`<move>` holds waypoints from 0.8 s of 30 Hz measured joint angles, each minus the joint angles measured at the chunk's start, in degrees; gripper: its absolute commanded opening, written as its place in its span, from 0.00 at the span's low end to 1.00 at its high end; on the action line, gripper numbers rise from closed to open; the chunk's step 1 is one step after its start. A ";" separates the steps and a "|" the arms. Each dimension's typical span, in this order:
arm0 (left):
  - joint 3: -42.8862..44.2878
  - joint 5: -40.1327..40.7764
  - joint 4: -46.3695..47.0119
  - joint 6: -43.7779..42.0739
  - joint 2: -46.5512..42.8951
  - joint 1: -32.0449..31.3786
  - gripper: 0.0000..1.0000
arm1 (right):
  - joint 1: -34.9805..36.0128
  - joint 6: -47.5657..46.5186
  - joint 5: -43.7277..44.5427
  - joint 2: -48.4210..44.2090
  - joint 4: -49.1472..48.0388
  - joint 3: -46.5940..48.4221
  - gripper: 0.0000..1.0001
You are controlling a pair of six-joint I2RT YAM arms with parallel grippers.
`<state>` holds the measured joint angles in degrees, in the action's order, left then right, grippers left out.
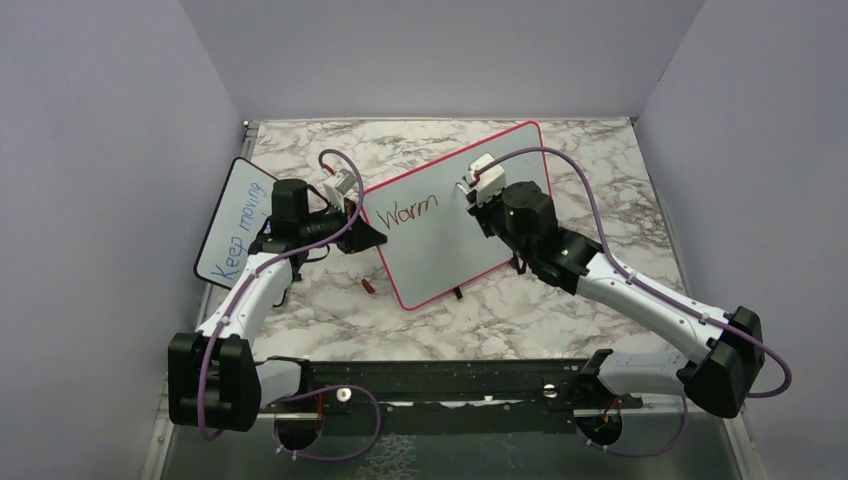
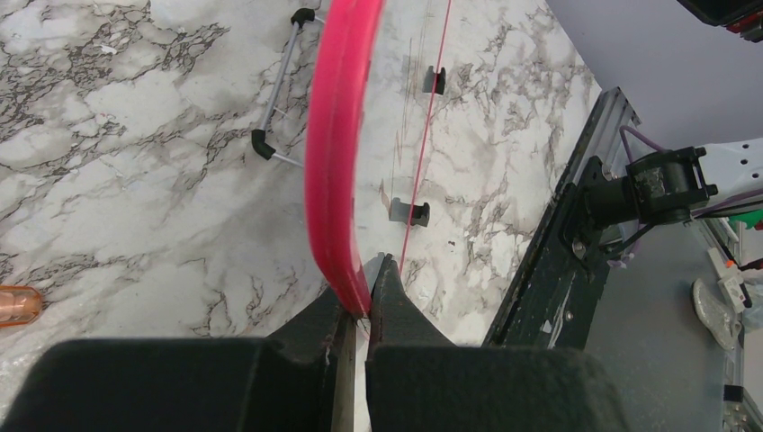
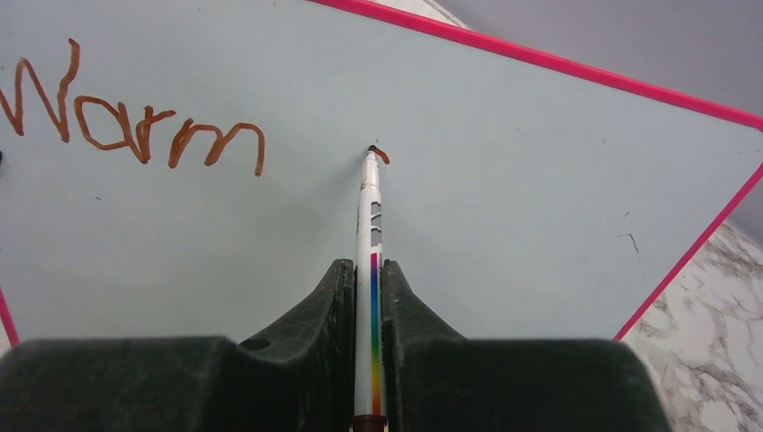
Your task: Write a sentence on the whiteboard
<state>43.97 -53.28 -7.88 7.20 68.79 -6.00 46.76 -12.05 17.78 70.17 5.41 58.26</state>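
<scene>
The whiteboard (image 1: 455, 215) with its pink-red frame stands tilted on the marble table. My left gripper (image 1: 362, 237) is shut on the board's left edge; in the left wrist view the pink frame (image 2: 335, 162) runs down between the jaws of that gripper (image 2: 367, 301). The sentence (image 1: 410, 211) reads "Warm" in red-brown (image 3: 135, 121). My right gripper (image 3: 367, 270) is shut on a white marker (image 3: 371, 243) with a rainbow stripe. Its tip touches the board right of "Warm", at a short fresh stroke (image 3: 379, 153). From above, the right gripper (image 1: 478, 185) sits at the board's upper middle.
A smaller board (image 1: 237, 222) with blue writing "Keep moving" lies at the left behind the left arm. A small red-brown cap (image 1: 369, 286) lies on the table in front of the whiteboard, also seen as an orange cap (image 2: 18, 306). Black feet (image 2: 412, 212) prop the board.
</scene>
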 measured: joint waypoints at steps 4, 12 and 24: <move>0.02 -0.02 -0.02 -0.02 0.00 0.00 0.00 | 0.00 0.02 -1.31 0.04 0.09 0.42 0.00; 0.04 -0.07 -0.07 -0.02 0.02 0.00 0.00 | 0.00 0.11 -2.25 0.07 1.20 0.50 0.00; 0.07 -0.07 -0.07 -0.02 0.11 0.02 0.00 | 0.00 1.33 -0.59 -0.24 4.20 0.48 0.00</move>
<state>44.03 -53.34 -7.94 7.18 68.90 -5.98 46.76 -10.72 17.19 69.93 9.61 58.74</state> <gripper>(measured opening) 0.040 0.165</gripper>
